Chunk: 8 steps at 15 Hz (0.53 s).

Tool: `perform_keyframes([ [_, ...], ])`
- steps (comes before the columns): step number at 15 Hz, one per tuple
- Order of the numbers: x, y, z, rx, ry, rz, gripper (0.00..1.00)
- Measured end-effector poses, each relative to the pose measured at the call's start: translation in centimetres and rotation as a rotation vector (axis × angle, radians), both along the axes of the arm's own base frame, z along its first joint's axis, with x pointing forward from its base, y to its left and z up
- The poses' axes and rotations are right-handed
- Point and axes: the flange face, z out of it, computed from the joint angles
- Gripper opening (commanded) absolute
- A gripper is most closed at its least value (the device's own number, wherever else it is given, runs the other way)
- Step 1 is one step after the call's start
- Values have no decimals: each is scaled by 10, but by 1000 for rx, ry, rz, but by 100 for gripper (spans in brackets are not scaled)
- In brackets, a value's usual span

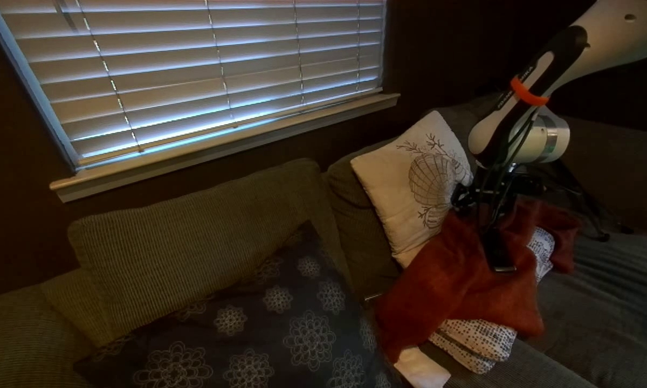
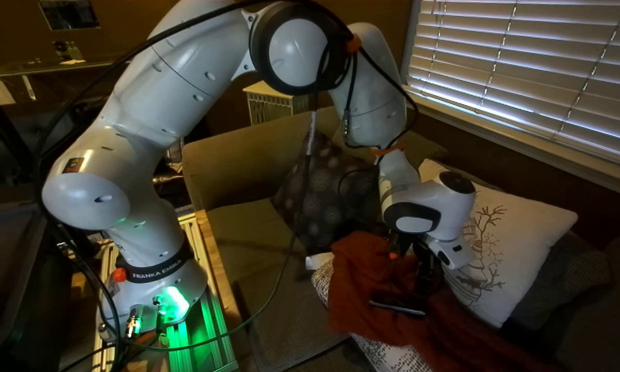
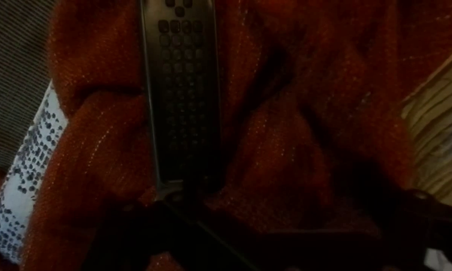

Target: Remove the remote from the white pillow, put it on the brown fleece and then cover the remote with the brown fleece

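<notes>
The remote (image 3: 182, 86) is long and black with rows of buttons. It lies uncovered on the reddish-brown fleece (image 3: 109, 143), and it shows in both exterior views (image 1: 498, 256) (image 2: 398, 304). The fleece is rumpled in both exterior views (image 1: 442, 280) (image 2: 361, 268). The white pillow (image 1: 399, 188) with a shell print leans on the sofa back beside the fleece; its edge shows in the wrist view (image 3: 440, 128). My gripper (image 3: 282, 180) is dark and open low over the fleece, fingers wide apart. One finger overlaps the remote's near end; I cannot tell whether they touch.
A white cushion with black dots (image 1: 480, 337) lies under the fleece on the sofa seat. A dark flowered pillow (image 1: 280, 318) leans on the sofa back (image 1: 205, 237). A window with blinds (image 1: 221, 70) is behind. A cable (image 2: 284, 279) hangs beside the arm.
</notes>
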Motion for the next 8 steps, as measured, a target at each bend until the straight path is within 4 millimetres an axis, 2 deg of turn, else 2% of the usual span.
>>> perform_keyframes([
  [8,-3,-2,-9,13,4,40,16],
])
